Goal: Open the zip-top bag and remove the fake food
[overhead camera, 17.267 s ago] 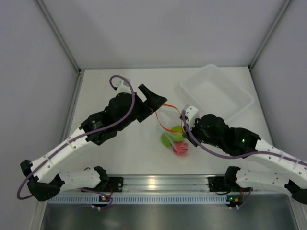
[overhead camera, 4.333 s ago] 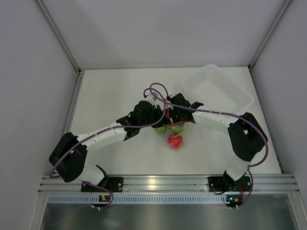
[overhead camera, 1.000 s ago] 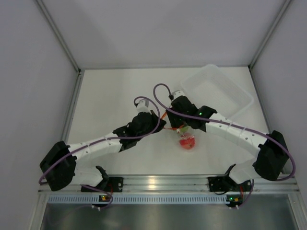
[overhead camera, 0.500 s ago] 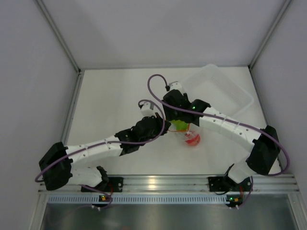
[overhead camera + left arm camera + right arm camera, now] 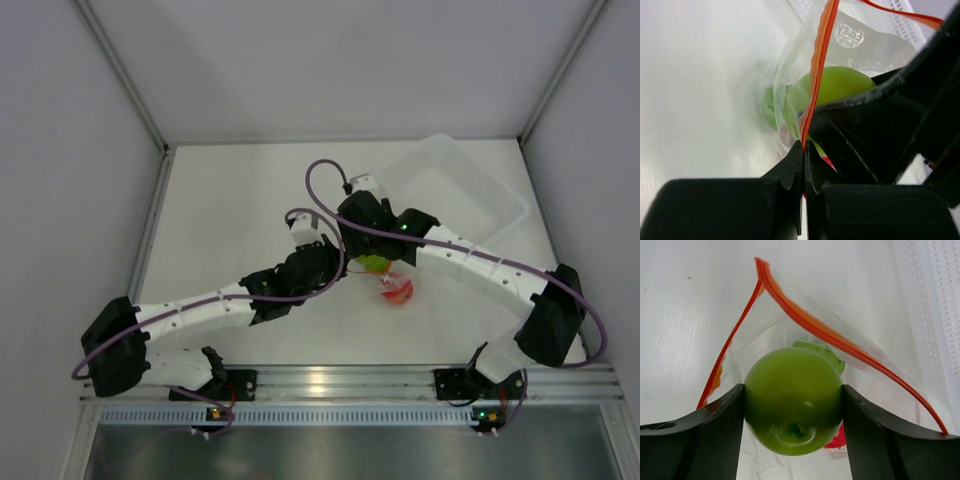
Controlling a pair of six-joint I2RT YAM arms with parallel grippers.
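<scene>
fingers (image 5: 715,440) of the right gripper (image 5: 792,407) sit spread around a green ball (image 5: 790,390), one pad on each flank. the ball fills the gap, so it's a firm hold. the grip sits at the mouth of the bag (image 5: 765,335), between the two runs of the zip strip (image 5: 805,322), which arch apart above it. we read this as the pull-out step for the first fruit.

left gripper (image 5: 804,150): jaws pressed together on one run of the zip strip, pinching film and strip at a corner of the bag mouth. the reason seems plain: it anchors the bag and holds the mouth gaping, so the other arm can draw fruit out without dragging the bag along.

second green ball (image 5: 827,357) lies deeper in the bag, behind the held one. red ball (image 5: 396,290) shows at the bag's end toward the arm bases. the wrist view shows it through film, so likely inside, not certain.

tub (image 5: 470,200) stands just beyond the bag, to its right.

judgement: nothing is out yet; one of three is in hand. next move wants a lift clear of the bag mouth while the left pinch holds. risk: film clings to the ball, or the strip slips from the pinch, and the bag rides up with the fruit.
</scene>
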